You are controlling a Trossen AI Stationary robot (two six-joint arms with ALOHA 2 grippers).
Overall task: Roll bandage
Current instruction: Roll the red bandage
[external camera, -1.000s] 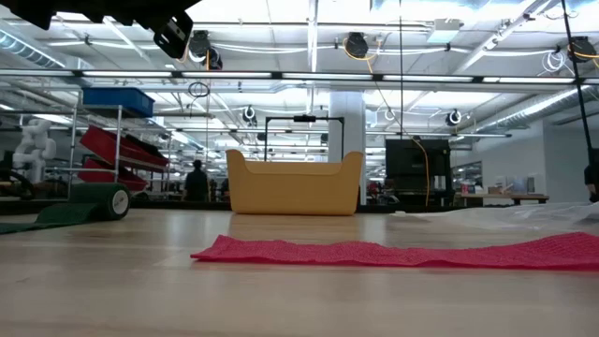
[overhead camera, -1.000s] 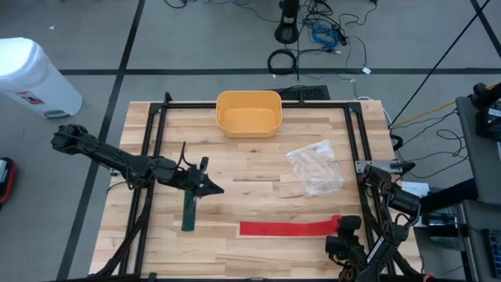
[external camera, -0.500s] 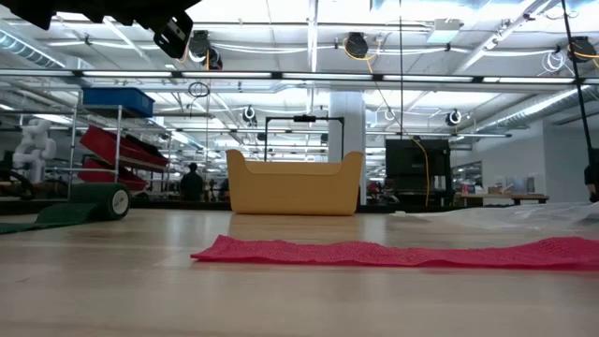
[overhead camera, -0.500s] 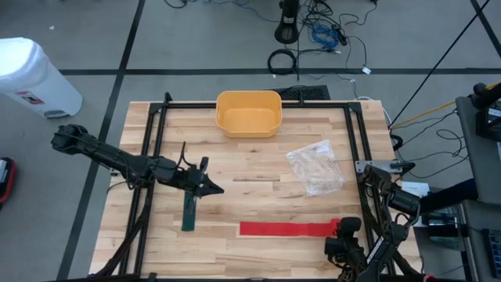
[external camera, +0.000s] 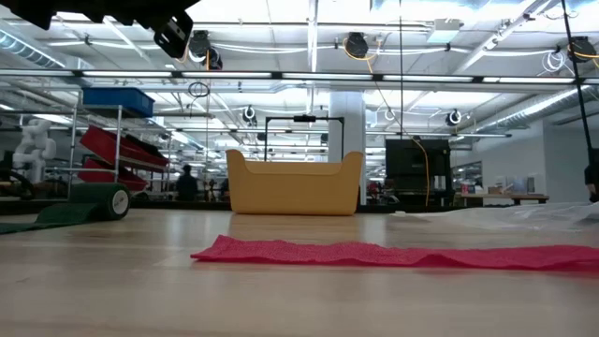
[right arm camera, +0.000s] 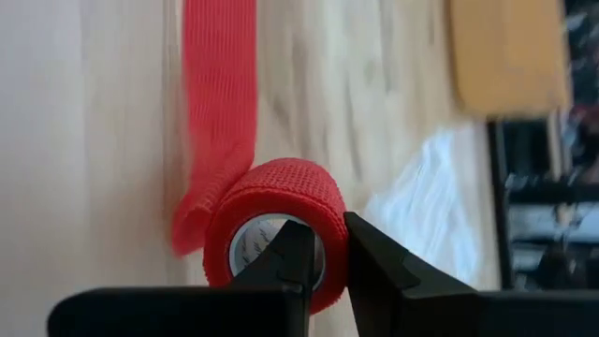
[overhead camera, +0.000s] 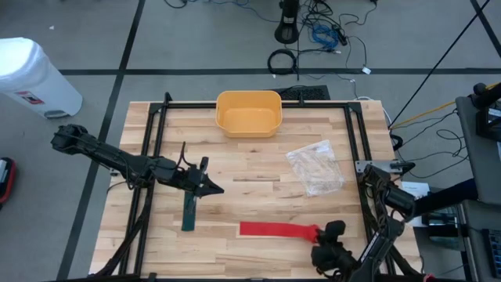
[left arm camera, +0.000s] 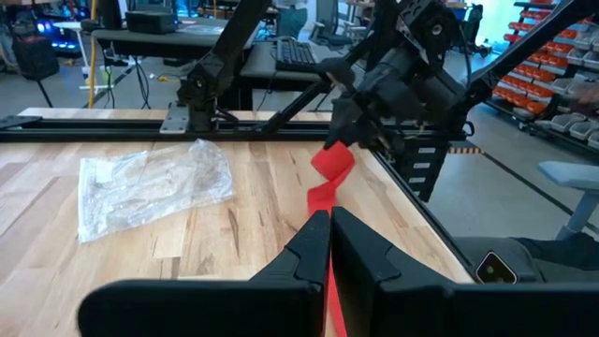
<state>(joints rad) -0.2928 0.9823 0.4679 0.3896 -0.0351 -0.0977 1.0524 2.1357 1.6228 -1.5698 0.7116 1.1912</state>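
A red bandage lies as a flat strip [overhead camera: 274, 229] on the wooden table near its front edge; it also shows in the low view [external camera: 374, 253]. Its right end is wound into a roll [right arm camera: 281, 201]. My right gripper [overhead camera: 327, 235] is shut on that roll at the strip's right end. My left gripper [overhead camera: 215, 189] is shut and empty, held above the table left of centre, over a dark green bandage [overhead camera: 188, 213] that lies flat, with its roll [external camera: 114, 199] standing on the table. My right gripper [right arm camera: 328, 229] holds the red roll by its wall [right arm camera: 332, 271], one finger [right arm camera: 292, 251] inside the hollow core and one finger [right arm camera: 370, 253] outside. It comes slanting down from the table's right side, along the roll's axis. The unrolled strip [right arm camera: 220, 94] trails off flat on the table.
A yellow bin [overhead camera: 248, 112] stands at the far middle. A clear plastic bag [overhead camera: 315, 167] lies right of centre. Black frame rails [overhead camera: 156, 149] run along the table's left, right and far sides. Bare wood lies between the two bandages.
My right gripper has gone toward the table's left edge with the red roll. The flat strip's right part has been rolled up, so the strip is shorter; its left end has stayed where it was.
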